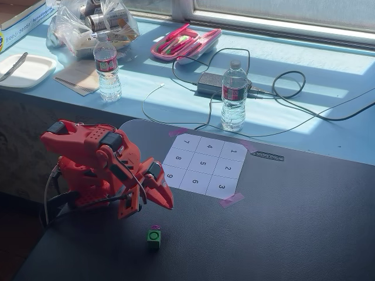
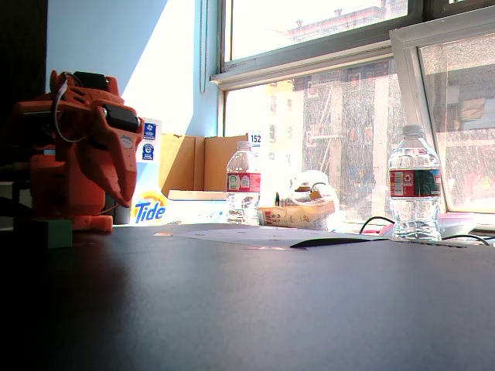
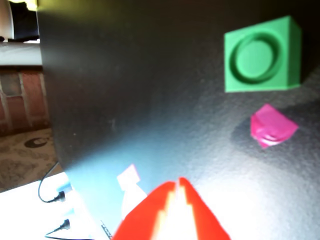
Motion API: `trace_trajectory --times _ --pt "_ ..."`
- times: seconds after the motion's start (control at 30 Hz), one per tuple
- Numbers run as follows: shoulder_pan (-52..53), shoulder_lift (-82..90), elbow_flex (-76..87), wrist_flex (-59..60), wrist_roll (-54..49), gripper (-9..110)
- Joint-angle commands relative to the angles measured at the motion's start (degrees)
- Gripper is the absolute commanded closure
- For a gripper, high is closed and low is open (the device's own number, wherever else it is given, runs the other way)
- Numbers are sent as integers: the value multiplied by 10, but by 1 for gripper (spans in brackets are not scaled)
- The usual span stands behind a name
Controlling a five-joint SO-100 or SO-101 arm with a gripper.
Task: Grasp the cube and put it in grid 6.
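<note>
Green cube [image 1: 153, 237] outside grid sheet [image 1: 203, 165], gripper [image 1: 166, 201] empty

— What sort of place are you working in?

— It looks like a lived-in room by a window, likely a home or dorm rather than a lab. Your dark table [image 1: 281, 222] stands against a pale blue sill [image 1: 328, 88] crowded with everyday things: two water bottles [image 1: 234, 96], a power adapter [image 1: 214, 84] with trailing cables, a pink case [image 1: 186, 42], a white plate [image 1: 26, 70].

— Anything else pointing you that way?

— A Tide box [image 2: 147, 202] and cardboard boxes [image 2: 197, 162] sit by the window [image 2: 348, 100], and through it you see what may be city buildings, though glare blurs them.
</note>
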Motion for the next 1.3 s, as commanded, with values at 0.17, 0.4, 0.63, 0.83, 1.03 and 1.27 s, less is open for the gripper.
trace_trajectory --times 0.17,0.4,0.63,0.83,1.03,1.27 --pt "-7 3 31 -4 -11 101" --pt "-7 3 32 -4 -11 101" --pt "-7 3 33 -4 -11 101" --pt "-7 3 32 -4 -11 101" --pt "-7 3 30 -2 -11 101" --pt "-8 3 21 14 -11 101"
